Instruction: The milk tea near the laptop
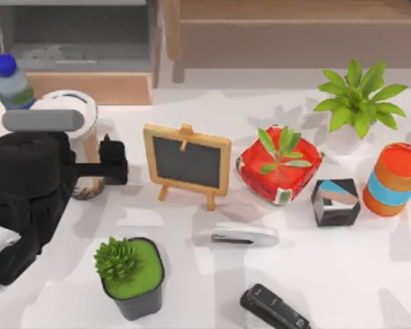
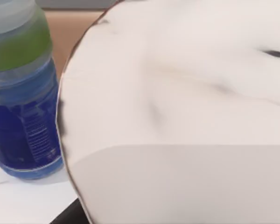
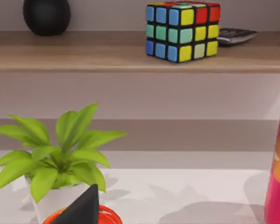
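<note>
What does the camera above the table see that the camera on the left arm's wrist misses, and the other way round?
Top view alone: the left arm's gripper beside the milk tea, plus a small chalkboard, a stapler and a potted plant.

Left wrist view alone: the water bottle's blue label print, close up.

Both: the milk tea's pale cup and that bottle right next to it.

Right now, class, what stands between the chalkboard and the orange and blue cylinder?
In the top view, the red planter and the cube stand between the chalkboard and the cylinder.
</note>
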Available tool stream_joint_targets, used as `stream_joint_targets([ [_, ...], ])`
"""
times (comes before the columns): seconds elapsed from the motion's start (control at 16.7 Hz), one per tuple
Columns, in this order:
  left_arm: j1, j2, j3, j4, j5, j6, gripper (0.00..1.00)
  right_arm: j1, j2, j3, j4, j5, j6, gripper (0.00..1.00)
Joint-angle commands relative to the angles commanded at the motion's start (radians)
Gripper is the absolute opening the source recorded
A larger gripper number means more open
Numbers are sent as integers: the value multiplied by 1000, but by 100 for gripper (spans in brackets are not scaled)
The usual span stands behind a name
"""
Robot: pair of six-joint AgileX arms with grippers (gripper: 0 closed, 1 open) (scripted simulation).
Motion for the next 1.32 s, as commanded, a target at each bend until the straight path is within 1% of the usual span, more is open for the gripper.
stream_joint_targets([
  [0.18,0,0,0,0,0,0,100,0,0,0,0,0,0,100],
  [0.96,0,0,0,0,0,0,2,0,0,0,0,0,0,100],
  [1.02,0,0,0,0,0,0,0,0,0,0,0,0,0,100],
  [1.32,0,0,0,0,0,0,0,0,0,0,0,0,0,100],
])
